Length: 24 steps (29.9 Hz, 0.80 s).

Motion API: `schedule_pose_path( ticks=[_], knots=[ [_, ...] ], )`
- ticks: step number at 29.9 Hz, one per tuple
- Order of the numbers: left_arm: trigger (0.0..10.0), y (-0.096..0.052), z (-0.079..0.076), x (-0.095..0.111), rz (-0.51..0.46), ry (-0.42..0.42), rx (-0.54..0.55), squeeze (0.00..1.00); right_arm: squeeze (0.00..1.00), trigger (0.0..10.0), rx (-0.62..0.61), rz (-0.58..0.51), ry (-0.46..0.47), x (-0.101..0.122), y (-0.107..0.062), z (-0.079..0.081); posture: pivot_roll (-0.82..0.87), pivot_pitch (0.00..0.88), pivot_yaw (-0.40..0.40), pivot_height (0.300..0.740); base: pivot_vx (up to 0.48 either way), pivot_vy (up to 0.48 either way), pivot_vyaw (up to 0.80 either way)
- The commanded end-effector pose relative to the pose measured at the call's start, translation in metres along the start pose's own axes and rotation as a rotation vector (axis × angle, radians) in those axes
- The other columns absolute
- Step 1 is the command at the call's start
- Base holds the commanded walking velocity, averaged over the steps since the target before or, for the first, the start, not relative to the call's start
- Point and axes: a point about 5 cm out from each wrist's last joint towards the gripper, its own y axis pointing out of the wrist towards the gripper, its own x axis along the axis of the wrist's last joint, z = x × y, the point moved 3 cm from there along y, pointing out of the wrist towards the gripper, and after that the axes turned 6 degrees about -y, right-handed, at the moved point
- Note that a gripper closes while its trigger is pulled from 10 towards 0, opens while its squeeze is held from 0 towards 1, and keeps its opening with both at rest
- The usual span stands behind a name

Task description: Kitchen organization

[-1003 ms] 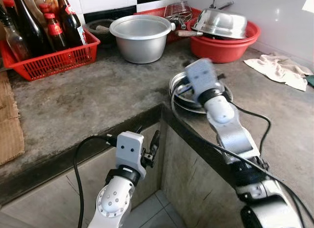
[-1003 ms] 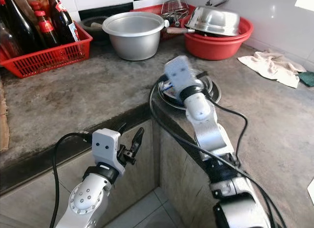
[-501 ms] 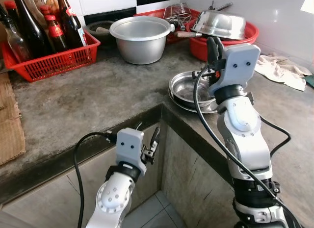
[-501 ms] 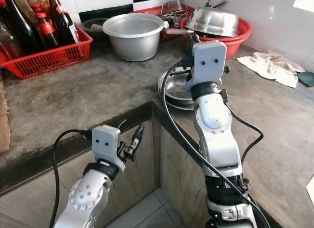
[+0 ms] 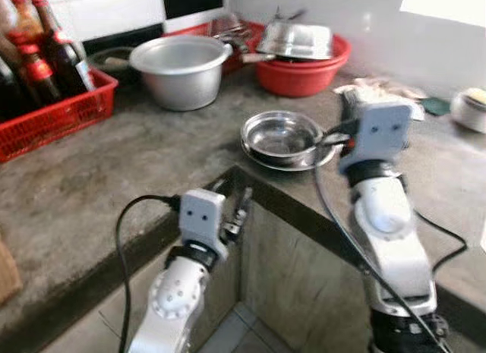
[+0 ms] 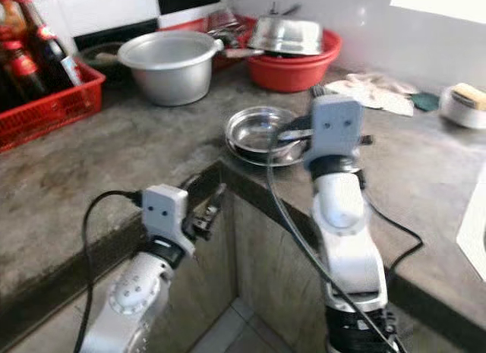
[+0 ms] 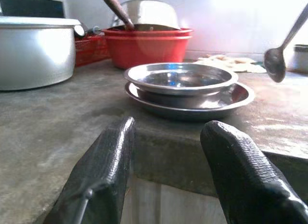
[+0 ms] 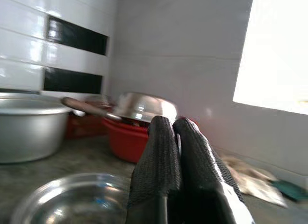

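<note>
Spoon [image 7: 275,60] now in your right gripper [image 8: 175,137], fingers clamped on handle, held just above and beside steel bowl [image 5: 282,134] on plate at bench [image 5: 114,156] corner. Half second ago arm stood upright; it has risen beside bowl. Likely spoon placement next. Left gripper [image 7: 166,151] spread, empty, at bench edge.

bowl [image 5: 282,133] on plate [image 5: 262,155] — pot [image 5: 179,69] behind

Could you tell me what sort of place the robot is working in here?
Most likely a home kitchen: a concrete counter carries a large metal pot, a steel bowl on a plate and a red crate of bottles, against a tiled wall.
</note>
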Motion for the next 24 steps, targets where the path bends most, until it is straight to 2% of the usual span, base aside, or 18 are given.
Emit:
schedule_pose_path(
  ticks=[1,10,17,24],
  knots=[
    [10.0,0.0016,-0.0068,0.0002,-0.003,-0.015,-0.025,0.00,0.00,0.0,-0.045,0.001,-0.026,0.0019,-0.0019,-0.0120,0.07,0.064,-0.013,0.740,0.000,0.000,-0.80],
    [10.0,0.0030,-0.0083,-0.0001,0.000,-0.014,-0.043,0.00,0.00,0.0,-0.058,0.024,-0.043,-0.0010,-0.0067,-0.0143,0.07,0.066,-0.008,0.740,0.000,0.000,-0.80],
    [10.0,0.0039,-0.0097,-0.0004,-0.003,-0.015,-0.052,0.00,0.00,0.0,-0.058,0.031,-0.042,-0.0007,-0.0089,-0.0120,0.06,0.067,-0.006,0.740,0.000,0.478,-0.79],
    [10.0,0.0046,-0.0095,-0.0015,0.008,0.011,-0.055,0.00,0.00,0.0,-0.041,0.030,-0.054,-0.0018,-0.0085,-0.0083,0.07,0.064,-0.008,0.740,0.000,0.000,-0.68]
  ],
)
